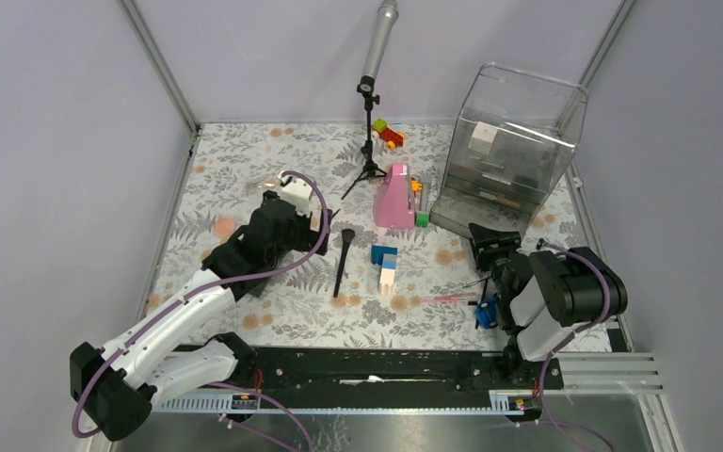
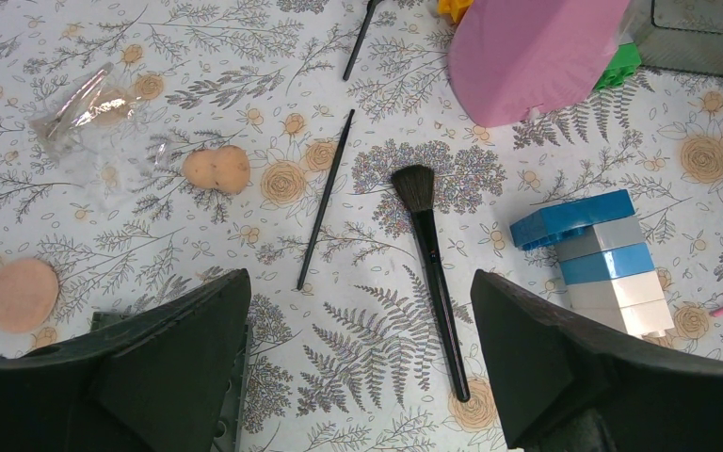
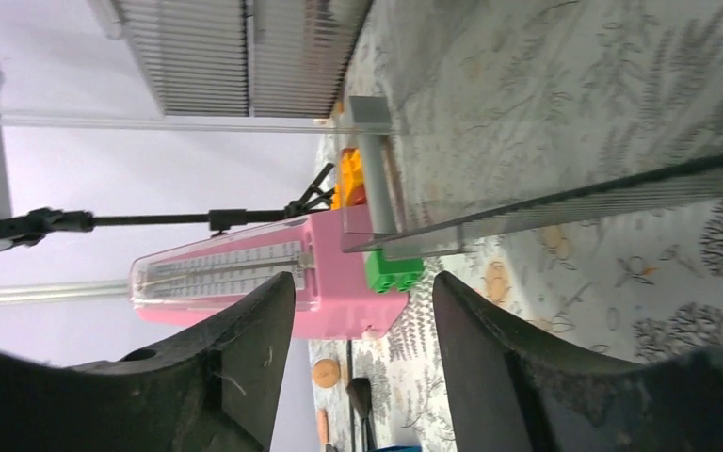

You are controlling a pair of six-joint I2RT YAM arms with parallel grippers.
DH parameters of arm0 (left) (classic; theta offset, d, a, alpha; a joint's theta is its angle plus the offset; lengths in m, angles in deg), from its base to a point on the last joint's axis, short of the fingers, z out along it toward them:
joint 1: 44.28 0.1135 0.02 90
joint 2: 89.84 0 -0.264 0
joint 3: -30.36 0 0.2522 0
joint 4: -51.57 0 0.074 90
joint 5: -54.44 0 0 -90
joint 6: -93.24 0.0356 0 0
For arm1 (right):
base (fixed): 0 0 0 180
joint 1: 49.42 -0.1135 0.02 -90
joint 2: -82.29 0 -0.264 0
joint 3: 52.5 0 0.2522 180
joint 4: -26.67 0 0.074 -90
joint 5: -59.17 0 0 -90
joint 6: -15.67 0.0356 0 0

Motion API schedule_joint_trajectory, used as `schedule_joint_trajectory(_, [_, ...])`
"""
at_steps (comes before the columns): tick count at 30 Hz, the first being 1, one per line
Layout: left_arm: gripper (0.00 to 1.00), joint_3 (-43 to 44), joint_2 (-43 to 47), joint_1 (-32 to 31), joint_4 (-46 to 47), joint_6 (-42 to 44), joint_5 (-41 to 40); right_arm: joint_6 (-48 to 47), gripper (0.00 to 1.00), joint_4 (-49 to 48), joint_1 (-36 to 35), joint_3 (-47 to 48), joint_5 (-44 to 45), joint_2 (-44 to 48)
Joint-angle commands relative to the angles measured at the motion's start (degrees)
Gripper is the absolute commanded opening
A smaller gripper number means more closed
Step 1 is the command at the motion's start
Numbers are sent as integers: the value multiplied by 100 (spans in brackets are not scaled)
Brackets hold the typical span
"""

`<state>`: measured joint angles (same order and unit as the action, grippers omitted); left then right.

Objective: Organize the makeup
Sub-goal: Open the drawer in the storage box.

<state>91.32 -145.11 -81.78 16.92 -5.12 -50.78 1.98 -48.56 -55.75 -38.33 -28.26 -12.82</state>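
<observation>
On floral-print tablecloth, lilac walls around: one black brush, one clear drawer cabinet at right rear. Left gripper spread wide; right gripper parted, narrower.

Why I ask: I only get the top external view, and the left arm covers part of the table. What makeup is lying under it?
Observer: Below the open left claw, a thin black stick, either a brush or a pencil, lies left of the big powder brush without touching it.
Operator: Any sponges there?
Observer: Two. A double-lobed peach sponge lies beside a crumpled clear wrapper, and a round peach sponge is further left.
Operator: Is the right claw carrying anything?
Observer: No. Its jaws stand apart with nothing between them, facing the pink object.
</observation>
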Motion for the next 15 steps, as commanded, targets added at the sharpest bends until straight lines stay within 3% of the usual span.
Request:
schedule_joint_trajectory(1, [99,-16,-2,41,227,71,69,-239,64,-45,-51,-813,-357,657])
schedule_joint_trajectory(5, [99,-9,-12,41,226,71,81,-573,65,1792,-49,-469,-534,2094])
schedule_joint_trajectory(8, [99,-9,2,41,226,71,88,-1393,66,4774,-109,228,-235,4027])
schedule_joint_trajectory(10, [99,-9,-5,41,225,71,85,-2103,66,6715,-132,711,523,5118])
schedule_joint_trajectory(13, [99,-1,0,49,225,71,115,-3051,63,8004,-123,1222,1386,5970])
schedule_joint_trajectory(15, [99,0,-1,52,228,71,137,-3623,61,8420,-125,1558,1495,5870])
